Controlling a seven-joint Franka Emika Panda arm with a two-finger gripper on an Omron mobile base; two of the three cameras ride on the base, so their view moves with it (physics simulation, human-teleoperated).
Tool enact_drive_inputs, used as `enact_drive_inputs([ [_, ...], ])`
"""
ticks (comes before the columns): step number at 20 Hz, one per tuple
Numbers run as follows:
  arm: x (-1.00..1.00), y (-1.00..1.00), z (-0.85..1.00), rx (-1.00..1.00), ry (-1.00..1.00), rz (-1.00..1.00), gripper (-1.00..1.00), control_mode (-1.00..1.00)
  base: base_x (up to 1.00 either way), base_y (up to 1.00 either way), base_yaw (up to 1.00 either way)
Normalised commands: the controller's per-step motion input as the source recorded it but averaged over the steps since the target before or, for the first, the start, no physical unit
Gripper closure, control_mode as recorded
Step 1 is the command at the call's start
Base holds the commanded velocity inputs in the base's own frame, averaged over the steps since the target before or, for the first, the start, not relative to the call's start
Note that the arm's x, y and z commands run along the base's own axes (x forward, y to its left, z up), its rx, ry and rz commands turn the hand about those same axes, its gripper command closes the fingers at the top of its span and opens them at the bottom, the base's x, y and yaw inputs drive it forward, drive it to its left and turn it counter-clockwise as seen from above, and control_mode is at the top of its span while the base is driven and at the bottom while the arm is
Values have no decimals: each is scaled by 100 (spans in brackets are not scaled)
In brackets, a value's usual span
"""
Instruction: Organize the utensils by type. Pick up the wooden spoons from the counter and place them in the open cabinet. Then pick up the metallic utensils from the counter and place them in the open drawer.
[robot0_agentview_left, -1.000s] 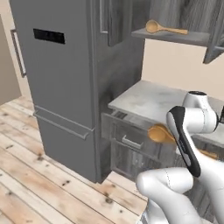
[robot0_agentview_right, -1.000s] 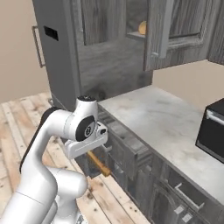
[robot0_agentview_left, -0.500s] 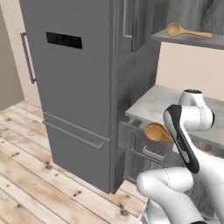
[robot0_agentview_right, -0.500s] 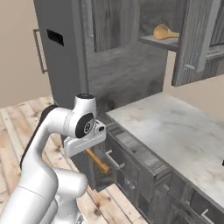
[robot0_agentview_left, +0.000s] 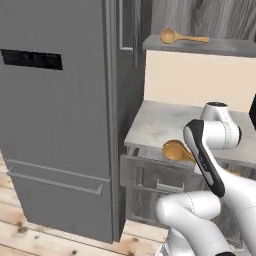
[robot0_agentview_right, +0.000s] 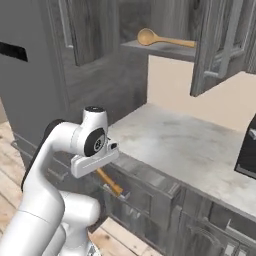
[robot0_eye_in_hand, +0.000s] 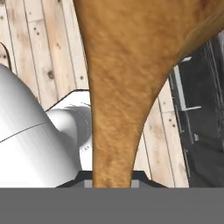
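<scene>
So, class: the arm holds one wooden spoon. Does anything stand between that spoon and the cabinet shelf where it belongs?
Nothing visible does. The held wooden spoon hangs low by the drawer fronts; the cabinet shelf above stands open, its door swung aside. The other spoon already lies there, with bare shelf beside it.

Tall grey fridge (robot0_agentview_left: 55, 120) on plank floor (robot0_agentview_left: 20, 235).

the wooden spoon (robot0_eye_in_hand: 127, 74) close to the camera is matt orange-brown wood with a faint mottled grain, and the second wooden spoon (robot0_agentview_right: 161, 39) on the cabinet shelf (robot0_agentview_right: 165, 49) has the same pale, dull finish. the surface (robot0_agentview_right: 190, 147) looks like smooth light grey marbled stone, while the cabinet door (robot0_agentview_right: 222, 42) and drawer front (robot0_agentview_left: 150, 175) show dark grey wood grain. the fridge (robot0_agentview_left: 55, 125) is smooth brushed grey metal, the floor (robot0_eye_in_hand: 39, 39) pale knotted planks, and the arm (robot0_agentview_right: 55, 165) glossy white plastic.
</scene>
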Motion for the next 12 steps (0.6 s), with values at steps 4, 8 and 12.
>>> enact_drive_inputs([
  [4, 0, 0, 0, 0, 0, 0, 100, 100, 18, 32, -50],
  [8, 0, 0, 0, 0, 0, 0, 100, 100, 16, 40, -63],
  [12, 0, 0, 0, 0, 0, 0, 100, 100, 37, 44, -51],
])
